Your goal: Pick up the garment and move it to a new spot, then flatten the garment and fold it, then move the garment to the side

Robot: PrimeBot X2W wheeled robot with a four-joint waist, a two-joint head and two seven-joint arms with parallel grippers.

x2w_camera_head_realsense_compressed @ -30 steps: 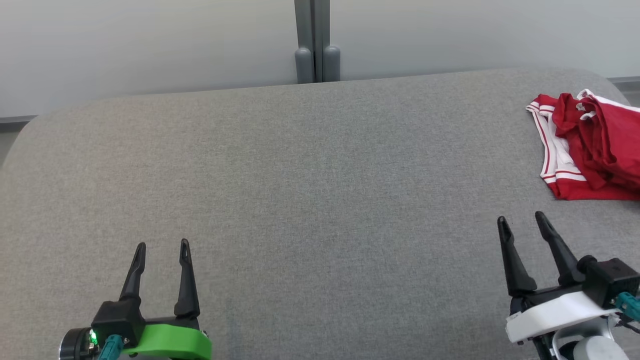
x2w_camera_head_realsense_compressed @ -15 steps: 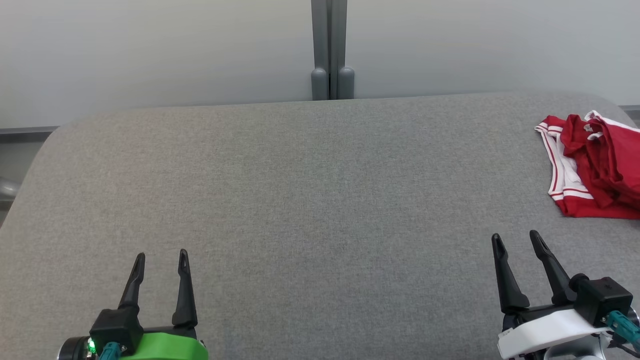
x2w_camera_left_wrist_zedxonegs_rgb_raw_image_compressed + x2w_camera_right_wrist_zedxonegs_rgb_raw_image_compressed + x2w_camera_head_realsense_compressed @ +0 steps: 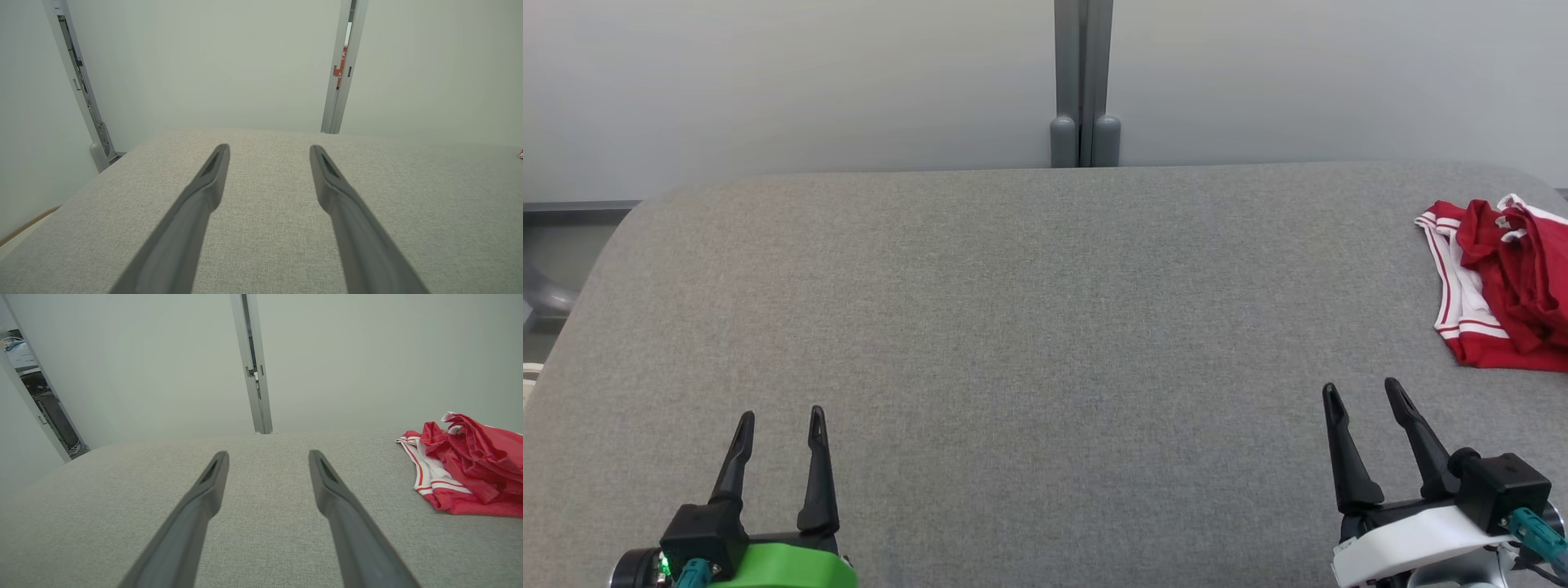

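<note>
Lying bunched by table (image 3: 1013,310) right edge: garment (image 3: 1507,286), red-white, not flat | sits ahead and right of right gripper (image 3: 1360,390), apart | right arm nearer; left gripper (image 3: 780,415) well apart, near-left | both grippers spread, holding nothing

The tabletop (image 3: 1045,327) is covered w/ grey woven fabric; its corners are rounded and the surface is flat. Behind it stand pale grey-white wall panels (image 3: 768,82), plain and evenly lit. A grey vertical post (image 3: 1083,73) joins two panels approx. at the middle, w/ two rounded grey caps (image 3: 1063,143) at its foot. In the left wrist view a second rail (image 3: 77,81) runs down the panel at left. In the right wrist view a gap (image 3: 45,404) at far left shows some equipment, too blurred to tell.
</note>
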